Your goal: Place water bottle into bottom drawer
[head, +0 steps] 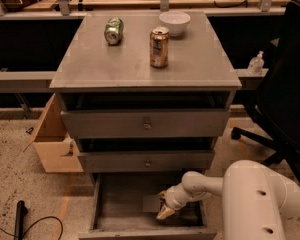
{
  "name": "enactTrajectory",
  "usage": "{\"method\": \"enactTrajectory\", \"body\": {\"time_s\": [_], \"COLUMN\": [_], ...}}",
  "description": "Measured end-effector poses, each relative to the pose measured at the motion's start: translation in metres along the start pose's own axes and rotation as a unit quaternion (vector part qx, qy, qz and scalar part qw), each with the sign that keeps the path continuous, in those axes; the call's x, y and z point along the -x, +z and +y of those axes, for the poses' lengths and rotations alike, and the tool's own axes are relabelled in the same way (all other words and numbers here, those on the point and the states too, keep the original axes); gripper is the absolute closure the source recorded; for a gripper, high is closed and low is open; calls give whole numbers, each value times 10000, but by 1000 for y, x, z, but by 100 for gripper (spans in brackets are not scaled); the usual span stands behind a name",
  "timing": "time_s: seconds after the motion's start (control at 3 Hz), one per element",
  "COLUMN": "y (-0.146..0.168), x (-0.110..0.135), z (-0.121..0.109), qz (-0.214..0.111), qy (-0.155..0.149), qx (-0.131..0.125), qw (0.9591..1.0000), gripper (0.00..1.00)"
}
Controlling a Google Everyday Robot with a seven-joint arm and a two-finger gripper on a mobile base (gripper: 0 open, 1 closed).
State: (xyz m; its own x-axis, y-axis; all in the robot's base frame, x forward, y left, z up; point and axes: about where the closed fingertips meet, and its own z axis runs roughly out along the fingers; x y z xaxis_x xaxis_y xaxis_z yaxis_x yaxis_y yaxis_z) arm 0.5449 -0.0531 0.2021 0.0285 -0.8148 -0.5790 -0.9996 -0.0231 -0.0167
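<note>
**Claw low in the open bottom drawer**

We look down on a speckled floor and a grey bench [140, 71] with drawers. On its top a green can [113, 30] lies on its side, a gold-brown can [159, 47] stands upright, and a white bowl [174, 22] sits behind. The bottom drawer [117, 206] is pulled out, and the claw [166, 211] is low inside it. The pale shape just left of it we take for the water bottle [150, 203]. The claw is spread, not pinching it. We judge only withdrawal remains.
</note>
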Motion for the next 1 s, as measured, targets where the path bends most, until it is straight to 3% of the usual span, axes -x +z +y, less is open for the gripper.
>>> {"method": "enactTrajectory", "body": {"time_s": [0.33,0.67,1.0], "y": [-16,-53,-102], "x": [6,15,23], "z": [5,15,30], "qz": [-80,-251,-522], "qy": [-7,-13,75], "qx": [-70,-294,-766], "qw": [9999,9993,9957], "gripper": [6,29,50]}}
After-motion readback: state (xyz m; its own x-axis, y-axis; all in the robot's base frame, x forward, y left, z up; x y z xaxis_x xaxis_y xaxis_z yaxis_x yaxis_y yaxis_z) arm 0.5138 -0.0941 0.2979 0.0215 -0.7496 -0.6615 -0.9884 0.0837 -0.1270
